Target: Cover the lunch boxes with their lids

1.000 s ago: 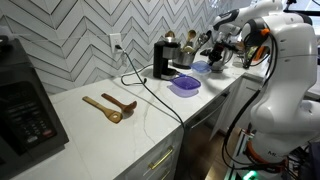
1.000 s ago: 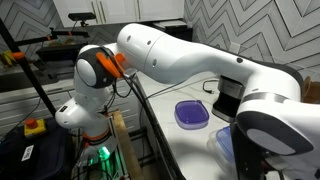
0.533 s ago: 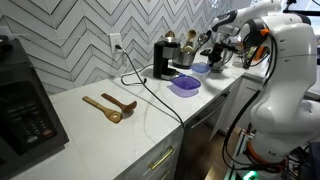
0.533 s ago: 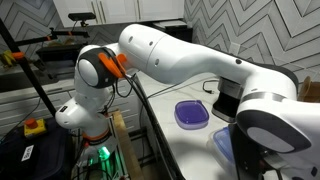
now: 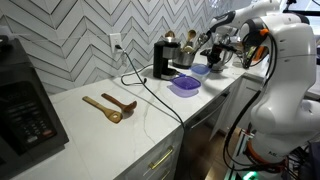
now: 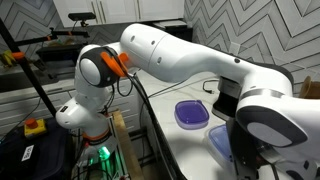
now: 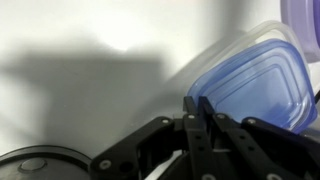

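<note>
While the white arm reaches along the table toward its far end, the work sits in a small cluster beside the coffee machine. The purple lid lies flat near the table's front edge and seems to be already in place. It shows again in an exterior view, just clear of the arm.

The blue lid is at about 1 o'clock from the purple one, close but apart from it. In the wrist view the blue lid lies inside the pale rim of a clear box. It looks tilted rather than pressed home, though the blur makes that hard to judge.

The hand has its fingers drawn together with a narrow gap. The lid's near corner sits right at their tips, so it appears to be pinching that lid by its edge.

The next move depends on one relation. From the hand, the lid stretches away toward 2 o'clock, with its long axis running from 8 to 2 o'clock. The rim of the box shows beyond it on the 12 and 2 o'clock sides. My guess is that the far end must settle inside that rim before the near corner is lowered and let go.
</note>
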Tool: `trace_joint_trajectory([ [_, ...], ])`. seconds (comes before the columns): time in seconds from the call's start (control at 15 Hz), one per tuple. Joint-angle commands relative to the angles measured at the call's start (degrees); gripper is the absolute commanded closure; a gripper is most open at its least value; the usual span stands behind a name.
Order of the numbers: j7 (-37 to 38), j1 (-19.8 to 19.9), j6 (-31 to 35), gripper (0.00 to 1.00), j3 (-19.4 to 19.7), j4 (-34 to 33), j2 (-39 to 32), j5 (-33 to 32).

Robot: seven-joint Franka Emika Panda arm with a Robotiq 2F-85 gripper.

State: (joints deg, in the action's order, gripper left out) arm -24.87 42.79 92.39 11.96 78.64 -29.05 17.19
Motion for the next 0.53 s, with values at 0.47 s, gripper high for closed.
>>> trace_joint_trajectory([
  [0.47, -0.5, -0.7, -3.2, 0.98, -0.3, 0.8, 2.1, -1.3],
])
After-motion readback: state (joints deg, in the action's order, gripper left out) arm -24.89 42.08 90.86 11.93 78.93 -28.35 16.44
